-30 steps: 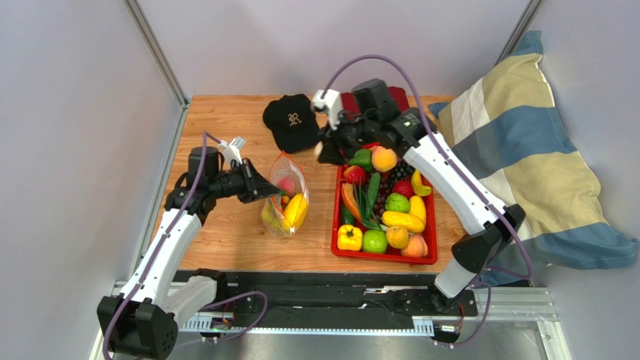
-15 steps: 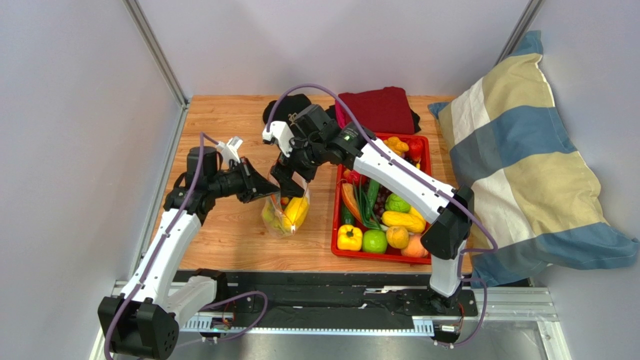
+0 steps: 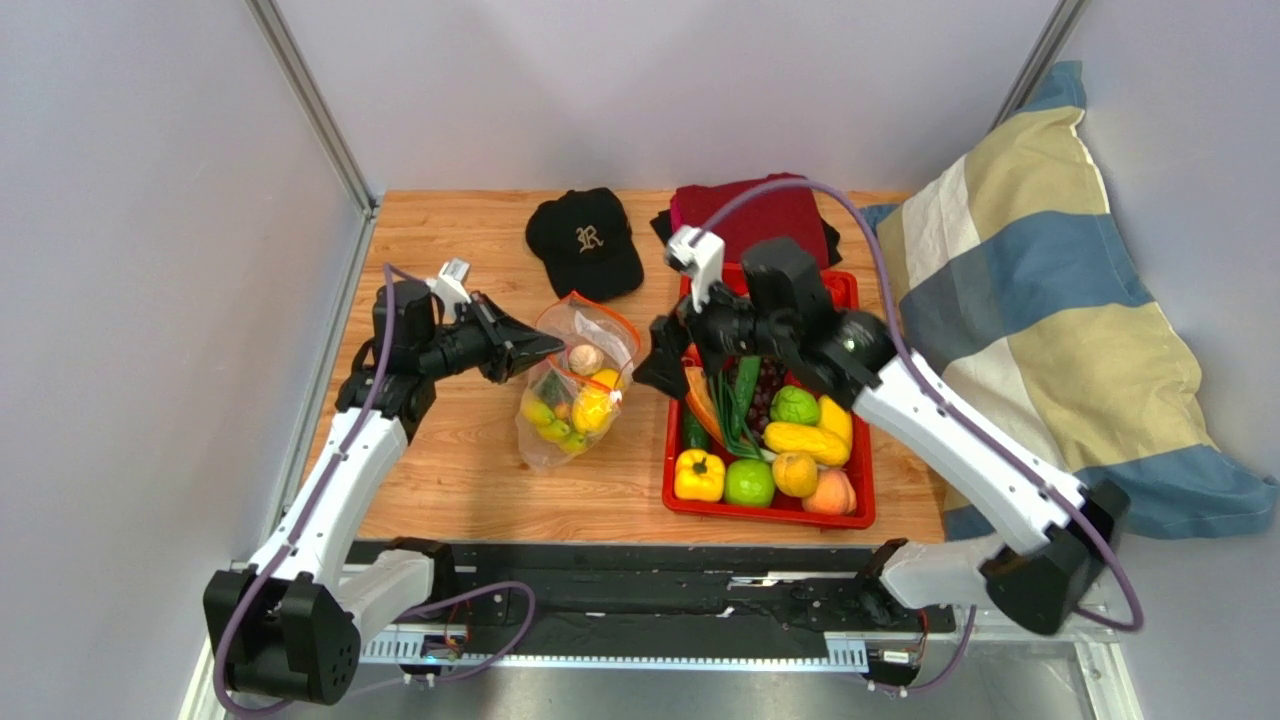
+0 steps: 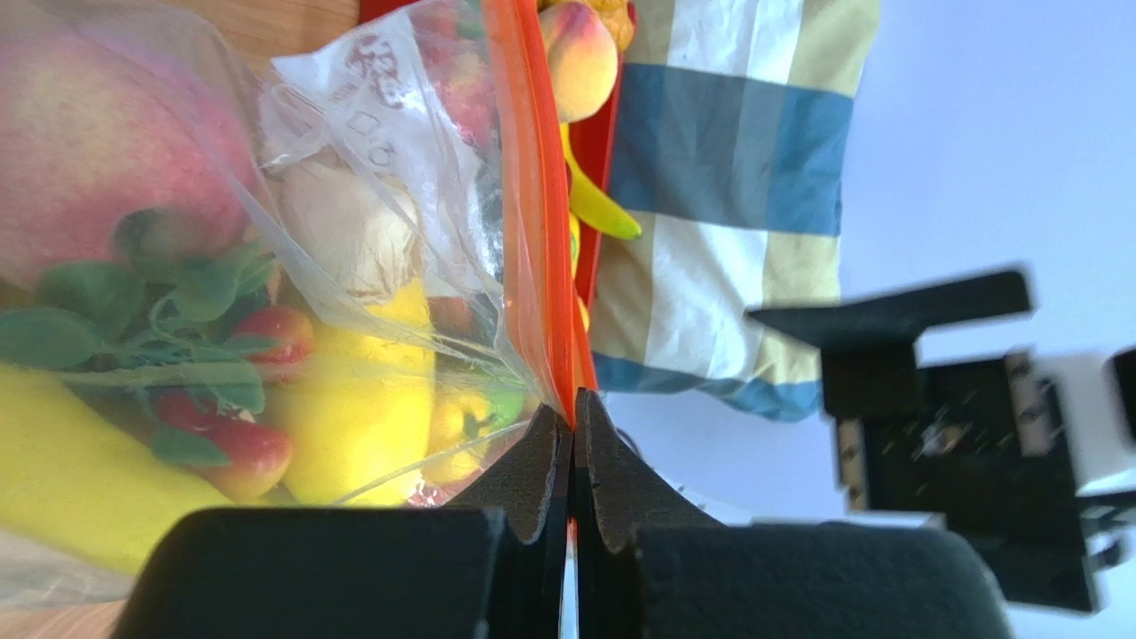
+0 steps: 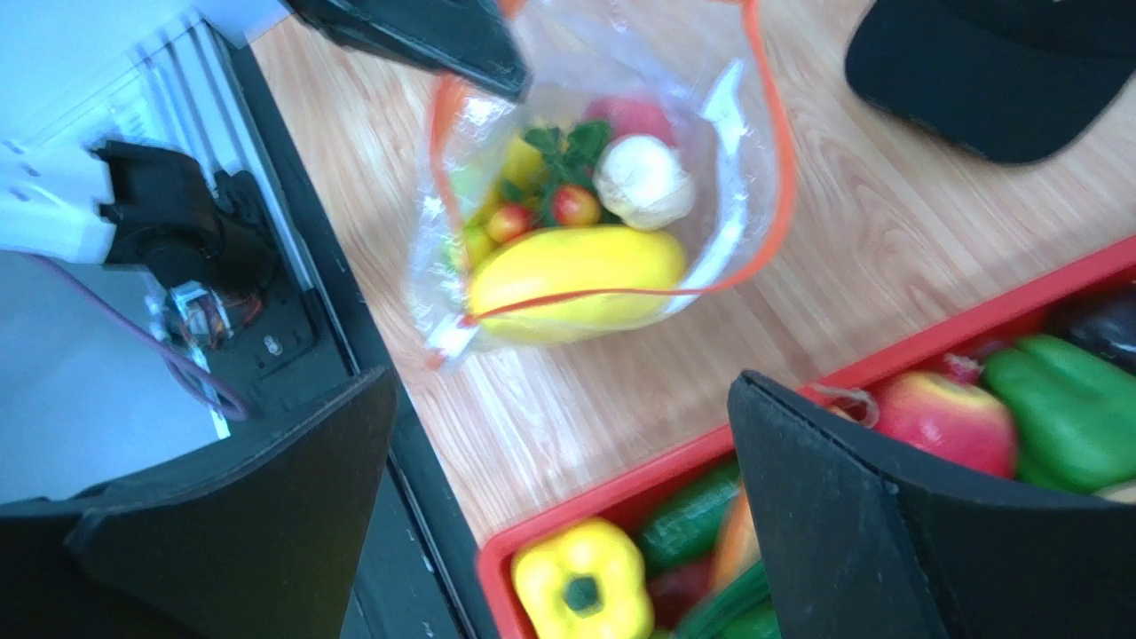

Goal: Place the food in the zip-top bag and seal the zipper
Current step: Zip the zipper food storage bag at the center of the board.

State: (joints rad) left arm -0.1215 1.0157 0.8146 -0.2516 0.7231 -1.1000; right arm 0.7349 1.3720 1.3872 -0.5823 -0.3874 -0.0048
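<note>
My left jaws clench the orange-red zipper [image 4: 534, 200] of the floppy clear zip-top bag [image 3: 571, 393]; my right jaws gape, empty.

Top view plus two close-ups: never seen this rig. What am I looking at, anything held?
Two robot arms mounted on a metal frame in front of a wooden table. The wide picture looks down from above and behind them; the other two come from a camera on each wrist. The left gripper is shut on the orange zipper edge of the zip-top bag, which holds toy food. The right gripper is open and empty, near the red tray of more toy produce. A black cap, red cloth and striped pillow lie around.
</note>
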